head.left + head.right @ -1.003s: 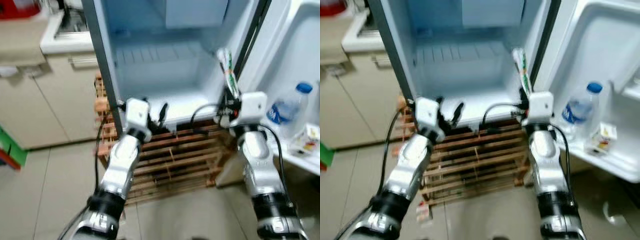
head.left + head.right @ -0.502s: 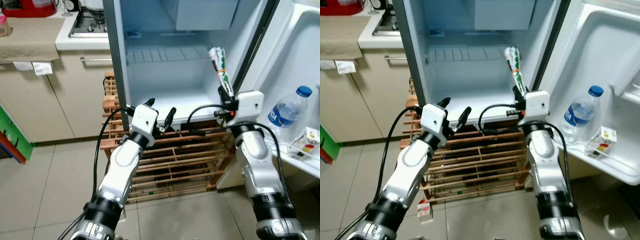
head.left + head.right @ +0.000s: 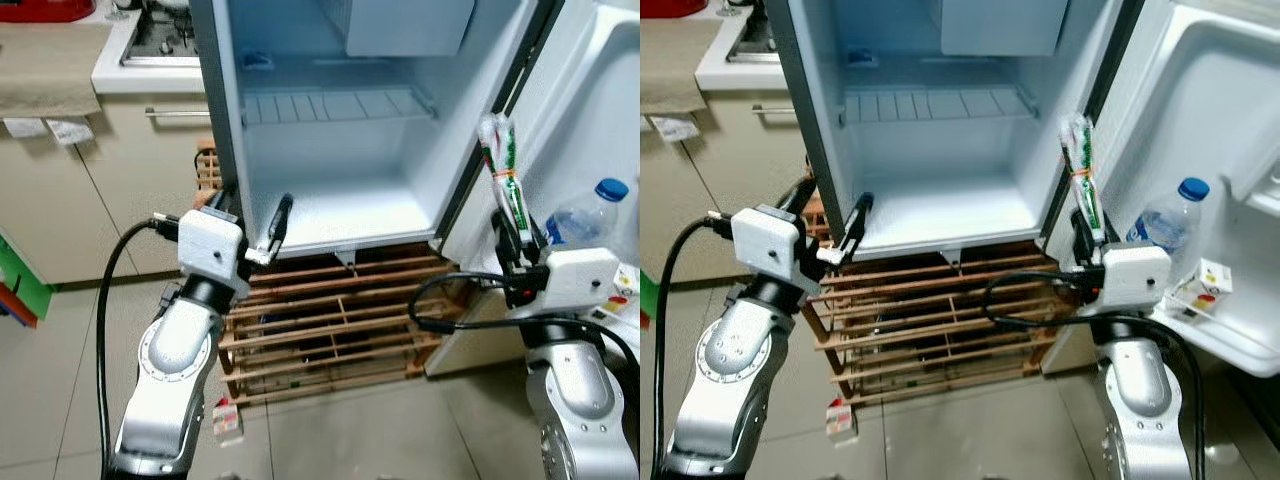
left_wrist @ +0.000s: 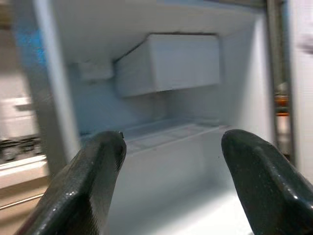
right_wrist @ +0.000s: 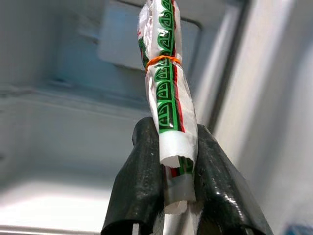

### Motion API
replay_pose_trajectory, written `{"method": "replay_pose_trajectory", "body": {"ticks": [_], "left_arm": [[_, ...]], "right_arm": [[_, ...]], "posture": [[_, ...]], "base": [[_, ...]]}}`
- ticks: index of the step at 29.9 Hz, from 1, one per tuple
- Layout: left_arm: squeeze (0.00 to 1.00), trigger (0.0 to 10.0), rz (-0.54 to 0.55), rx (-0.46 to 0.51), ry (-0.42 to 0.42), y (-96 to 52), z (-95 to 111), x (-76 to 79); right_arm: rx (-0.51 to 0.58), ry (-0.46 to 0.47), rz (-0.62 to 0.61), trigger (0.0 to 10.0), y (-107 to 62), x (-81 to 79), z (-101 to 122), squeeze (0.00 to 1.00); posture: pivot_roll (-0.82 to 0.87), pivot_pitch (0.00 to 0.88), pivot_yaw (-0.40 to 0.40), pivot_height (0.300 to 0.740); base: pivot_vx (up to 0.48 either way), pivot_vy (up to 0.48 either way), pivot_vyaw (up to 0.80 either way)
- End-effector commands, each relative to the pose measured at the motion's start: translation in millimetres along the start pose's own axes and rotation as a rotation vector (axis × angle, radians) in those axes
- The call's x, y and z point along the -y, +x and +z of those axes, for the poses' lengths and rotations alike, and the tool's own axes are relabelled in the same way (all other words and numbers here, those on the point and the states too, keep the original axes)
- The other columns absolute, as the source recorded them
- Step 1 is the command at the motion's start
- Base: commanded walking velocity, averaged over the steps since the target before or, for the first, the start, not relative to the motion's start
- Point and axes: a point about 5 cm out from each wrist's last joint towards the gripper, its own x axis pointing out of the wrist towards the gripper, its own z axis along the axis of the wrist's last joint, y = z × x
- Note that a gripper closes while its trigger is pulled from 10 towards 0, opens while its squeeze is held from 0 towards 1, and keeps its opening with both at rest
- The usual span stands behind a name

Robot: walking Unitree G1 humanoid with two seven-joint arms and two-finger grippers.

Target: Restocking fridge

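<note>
1. Right gripper sat at the right of the frame, its two black fingers squeezed tight on a rolled packet with green and red print. The packet stood up tall, in front of the fridge's right edge, not yet inside.
2. Left gripper was at the middle left, fingers spread wide and holding nothing, near the front lip of the fridge.
3. The fridge stood open with bare white shelves, so I think the job had only just started.
4. Farther right, the door shelf already held a water bottle and a small carton.
5. Up close, the right wrist view showed an orange band around the packet.
</note>
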Motion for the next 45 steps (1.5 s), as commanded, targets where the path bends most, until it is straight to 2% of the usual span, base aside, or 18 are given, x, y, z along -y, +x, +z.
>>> {"method": "replay_pose_trajectory", "body": {"ticks": [1, 5, 6, 9, 17, 19, 25, 28, 32, 38, 45], "left_arm": [[0.0, 10.0, -0.036, -0.026, -0.003, 5.5, -2.7, 5.5], [0.0, 10.0, -0.048, -0.021, -0.012, 10.5, -0.9, 8.0], [0.0, 10.0, -0.051, -0.02, -0.016, 11.8, -0.3, 8.8], [0.0, 10.0, -0.062, -0.019, -0.019, 12.9, 0.2, 10.3], [0.0, 10.0, -0.045, -0.014, -0.05, 15.2, 1.8, 8.5], [0.0, 10.0, 0.002, -0.008, -0.059, 15.6, 2.9, 3.9], [0.0, 10.0, 0.009, -0.013, -0.065, 15.7, 3.0, 4.3], [0.0, 10.0, 0.013, -0.018, -0.069, 15.4, 2.1, 4.2], [0.0, 10.0, 0.011, -0.033, -0.073, 18.5, -1.3, 3.4], [0.0, 10.0, -0.026, -0.05, -0.079, 36.8, -3.2, 5.2], [0.0, 10.0, -0.049, -0.044, -0.087, 38.3, 0.0, 11.1]], "right_arm": [[-0.014, 0.014, 0.026, 10.0, 5.7, -1.8, -1.5, 0.0], [-0.009, 0.024, 0.076, 10.0, 16.2, -4.3, -1.2, 0.0], [-0.014, 0.021, 0.078, 10.0, 23.2, -0.2, -1.7, 0.0], [-0.013, 0.02, 0.066, 10.0, 28.6, 3.7, -1.4, 0.0], [-0.017, 0.036, 0.11, 10.0, 33.5, -4.7, -4.0, 0.0], [-0.011, 0.052, 0.142, 10.0, 36.3, -8.8, -2.6, 0.0], [0.027, 0.084, 0.178, 10.0, 42.7, -15.0, 9.7, 0.0], [0.019, 0.085, 0.198, 10.0, 43.1, -17.0, 10.4, 0.0], [-0.02, 0.102, 0.196, 10.0, 44.2, -17.0, 1.8, 0.0], [-0.087, 0.109, 0.206, 10.0, 52.7, -15.3, -13.4, 0.0], [-0.1, 0.091, 0.21, 10.0, 60.4, -10.4, -17.0, 0.0]], "posture": [[-0.11, 0.0, -0.048, 0.74], [-0.11, 0.0, -0.04, 0.74], [-0.11, 0.0, -0.039, 0.74], [-0.11, 0.0, -0.038, 0.74], [-0.11, 0.0, -0.034, 0.74], [-0.11, 0.0, -0.033, 0.74], [-0.11, 0.0, -0.035, 0.74], [-0.11, 0.0, -0.038, 0.74], [-0.11, 0.0, -0.038, 0.74], [-0.1, 0.0, -0.04, 0.74], [-0.1, 0.02, -0.043, 0.74]], "base": [[0.48, 0.0, 0.0], [0.48, 0.0, 0.0], [0.48, 0.0, 0.0], [0.48, 0.0, 0.0], [0.48, 0.0, 0.0], [0.0, 0.0, 0.0], [0.0, 0.0, 0.0], [0.0, 0.0, 0.77], [0.0, 0.0, 0.73], [0.0, 0.0, 0.0], [0.0, 0.0, 0.0]]}}
